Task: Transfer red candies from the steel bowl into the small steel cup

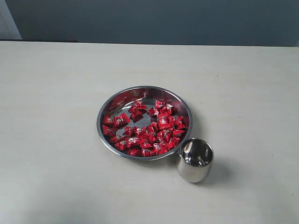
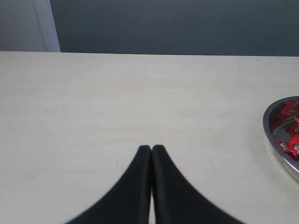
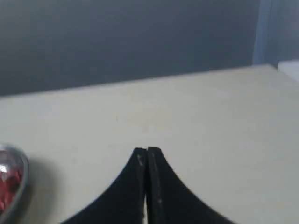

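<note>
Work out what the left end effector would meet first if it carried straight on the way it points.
Probably nothing: ahead of the shut left end effector lies only bare table up to its far edge. The steel bowl sits off to one side.

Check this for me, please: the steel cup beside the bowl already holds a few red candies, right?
Not quite: the exterior view shows the cup empty. It does stand beside the bowl, where the red candies lie.
</note>
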Robot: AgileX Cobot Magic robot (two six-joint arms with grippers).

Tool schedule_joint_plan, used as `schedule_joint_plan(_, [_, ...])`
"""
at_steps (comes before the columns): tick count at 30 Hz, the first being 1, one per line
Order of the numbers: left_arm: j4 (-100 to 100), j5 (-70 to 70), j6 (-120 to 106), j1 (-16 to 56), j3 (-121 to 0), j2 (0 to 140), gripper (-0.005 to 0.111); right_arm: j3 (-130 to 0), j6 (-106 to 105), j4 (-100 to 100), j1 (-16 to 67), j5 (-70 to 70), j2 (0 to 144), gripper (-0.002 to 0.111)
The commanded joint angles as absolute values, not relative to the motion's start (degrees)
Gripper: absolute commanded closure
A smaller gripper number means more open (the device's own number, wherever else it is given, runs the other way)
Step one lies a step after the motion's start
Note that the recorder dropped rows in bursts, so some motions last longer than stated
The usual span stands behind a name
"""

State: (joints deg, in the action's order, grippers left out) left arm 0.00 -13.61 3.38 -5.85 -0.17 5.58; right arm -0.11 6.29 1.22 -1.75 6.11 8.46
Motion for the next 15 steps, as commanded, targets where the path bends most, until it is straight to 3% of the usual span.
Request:
schedule_joint_plan(1, [0.0, -13.4, 3.5, -5.6, 0.0, 5.3, 0.106, 0.0, 6.3, 4.9, -1.5, -12.1, 8.2, 0.108])
schedule_joint_plan(5, [0.0, -13.4, 3.5, -5.6, 0.0, 5.3, 0.106, 0.0, 11.8, 6.3, -1.5, -24.6, 8.2, 0.108])
schedule_joint_plan(9, [0.0, -13.4, 3.5, -5.6, 0.0, 5.3, 0.106, 0.0, 39.8, 6.3, -1.5, -15.9, 8.2, 0.108])
schedule_joint_plan(12, [0.0, -13.4, 3.5, -5.6, 0.0, 5.3, 0.106, 0.0, 42.4, 5.9, -1.5, -8.9, 8.2, 0.108])
schedule_joint_plan(15, [0.0, -13.4, 3.5, -5.6, 0.0, 5.3, 0.106, 0.0, 42.4, 5.9, -1.5, -11.2, 8.2, 0.108])
